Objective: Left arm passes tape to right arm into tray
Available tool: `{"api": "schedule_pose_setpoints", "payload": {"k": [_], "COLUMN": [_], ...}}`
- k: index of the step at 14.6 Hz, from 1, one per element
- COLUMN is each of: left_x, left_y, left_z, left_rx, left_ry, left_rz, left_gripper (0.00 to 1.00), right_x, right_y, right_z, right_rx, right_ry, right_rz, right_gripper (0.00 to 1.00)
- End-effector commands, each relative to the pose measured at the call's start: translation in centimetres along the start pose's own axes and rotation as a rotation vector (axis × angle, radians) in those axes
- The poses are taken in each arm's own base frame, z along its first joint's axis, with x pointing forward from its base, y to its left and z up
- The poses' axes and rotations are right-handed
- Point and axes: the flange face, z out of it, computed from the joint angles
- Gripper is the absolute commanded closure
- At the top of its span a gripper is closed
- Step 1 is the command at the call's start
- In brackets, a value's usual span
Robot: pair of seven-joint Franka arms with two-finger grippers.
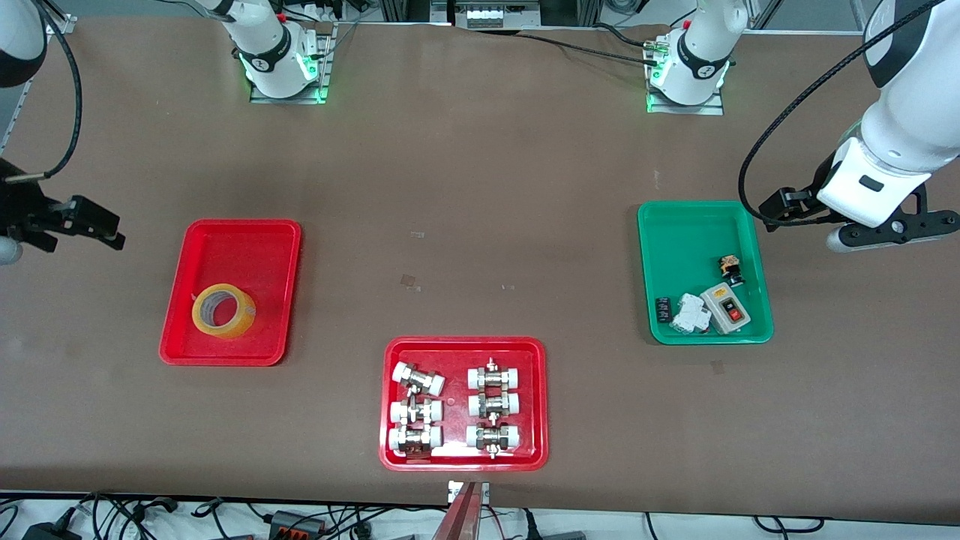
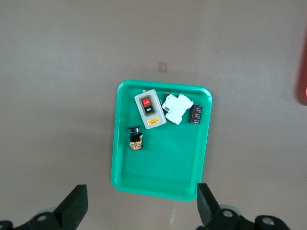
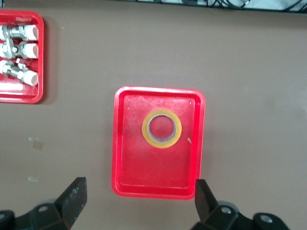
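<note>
**Tape lying in plain red tray, both claws empty**

Where the tabletop (image 1: 480, 195) runs toward the right arm's end, the tape (image 1: 223, 310) lies flat in the plain red tray (image 1: 196, 251), in the part nearer the front camera. Right claw (image 3: 139, 203) hangs above that tray, fingers spread wide, holding nothing. Left claw (image 2: 141, 206) hangs over the green tray (image 2: 158, 167), likewise wide and empty. Red tray of pipe fittings (image 1: 463, 351) sits mid-table, nearest the front camera.

Tape (image 1: 223, 310) flat in tray (image 1: 240, 247).
</note>
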Motion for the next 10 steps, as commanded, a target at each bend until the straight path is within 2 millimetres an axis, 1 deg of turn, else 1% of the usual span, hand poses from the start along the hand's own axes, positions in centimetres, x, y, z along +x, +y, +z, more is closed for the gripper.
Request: {"api": "schedule_pose_setpoints", "payload": {"k": [1, 4, 6, 10], "left_x": [-0.14, -0.17, -0.17, -0.17], "left_y": [-0.07, -0.08, -0.08, -0.08], "left_z": [-0.59, -0.67, -0.67, -0.67], "left_rx": [0.011, 0.011, 0.011, 0.011], "left_ry": [0.007, 0.009, 0.009, 0.009], "left_rz": [0.018, 0.018, 0.018, 0.018], "left_gripper": [0.0, 0.0, 0.0, 0.0], "right_x": [-3.54, -3.92, -3.71, -4.32], "right_y": [0.04, 0.06, -0.06, -0.11], "right_z": [0.63, 0.68, 0.47, 0.31], "right_rx": [-0.01, -0.011, -0.008, -0.003], "right_ry": [0.002, -0.003, -0.014, -0.047], "right_rz": [0.014, 0.012, 0.011, 0.012], "right_gripper": [0.0, 0.0, 0.0, 0.0]}}
